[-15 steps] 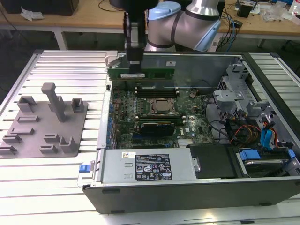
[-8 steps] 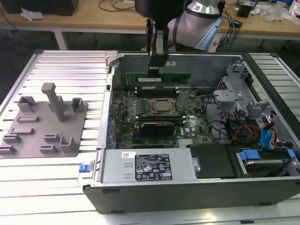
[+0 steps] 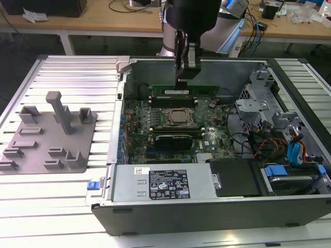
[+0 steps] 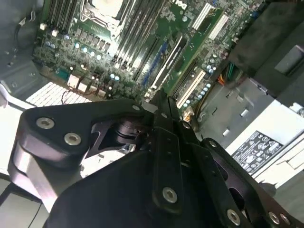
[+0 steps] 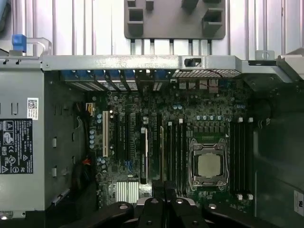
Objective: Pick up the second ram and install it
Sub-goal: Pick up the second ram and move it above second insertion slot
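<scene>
Worktop of pale ribbed panels (image 3: pixel 72 72) carries a grey fixture plate (image 3: pixel 51 142) at the exterior view's left, with 1 tall post and several low blocks standing on it. Just right of the plate lies an open computer case (image 3: pixel 207 212), its motherboard facing up. A grey power supply (image 3: pixel 160 183) sits along the case's near wall at lower centre of the frame. Above it in the frame come a black expansion card (image 3: pixel 173 139) and then the processor in its socket (image 3: pixel 178 118).

At upper centre the arm reaches down into the case. Its pincer (image 3: pixel 182 77) is narrow, pinched on the top edge of the second ram (image 3: pixel 183 91). That green stick with its white label stands on its long edge, lying left to right over the memory slots (image 3: pixel 183 101) on the far side of the socket. It is held up above the slots, not seated in one.

In the first wrist view the 2 fingers (image 5: pixel 157 192) lie close together above the board, with the socket (image 5: pixel 209 164) beside them. The second wrist view shows the pincer (image 4: pixel 159 95) drawn equally narrow.

At the exterior view's right, blue latches (image 3: pixel 294 150) and loose cables fill the drive bay.
</scene>
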Robot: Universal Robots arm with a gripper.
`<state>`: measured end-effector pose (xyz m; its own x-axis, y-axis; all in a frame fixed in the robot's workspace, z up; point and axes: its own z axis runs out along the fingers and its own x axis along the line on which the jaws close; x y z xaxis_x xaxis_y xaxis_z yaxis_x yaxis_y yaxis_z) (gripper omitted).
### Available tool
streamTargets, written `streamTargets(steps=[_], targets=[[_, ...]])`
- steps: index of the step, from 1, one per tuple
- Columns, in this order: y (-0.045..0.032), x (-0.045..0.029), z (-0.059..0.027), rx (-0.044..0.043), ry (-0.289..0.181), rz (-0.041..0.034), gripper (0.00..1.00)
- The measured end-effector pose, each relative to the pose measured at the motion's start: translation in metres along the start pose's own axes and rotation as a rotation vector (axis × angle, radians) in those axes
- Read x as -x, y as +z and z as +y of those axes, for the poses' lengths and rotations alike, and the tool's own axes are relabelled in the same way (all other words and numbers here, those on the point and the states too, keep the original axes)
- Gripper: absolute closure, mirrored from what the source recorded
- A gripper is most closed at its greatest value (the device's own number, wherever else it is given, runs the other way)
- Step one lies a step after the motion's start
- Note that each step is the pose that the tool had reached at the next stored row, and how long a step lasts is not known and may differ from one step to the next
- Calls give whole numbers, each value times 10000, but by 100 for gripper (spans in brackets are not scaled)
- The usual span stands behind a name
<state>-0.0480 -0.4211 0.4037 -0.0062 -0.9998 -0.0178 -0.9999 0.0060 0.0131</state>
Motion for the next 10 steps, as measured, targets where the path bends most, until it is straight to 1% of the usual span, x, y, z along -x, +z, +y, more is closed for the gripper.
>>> streamTargets(steps=[7, 10], targets=[[106, 103, -62, 0, 1, -1, 91], [180, 161, -86, -1, 0, -1, 91]])
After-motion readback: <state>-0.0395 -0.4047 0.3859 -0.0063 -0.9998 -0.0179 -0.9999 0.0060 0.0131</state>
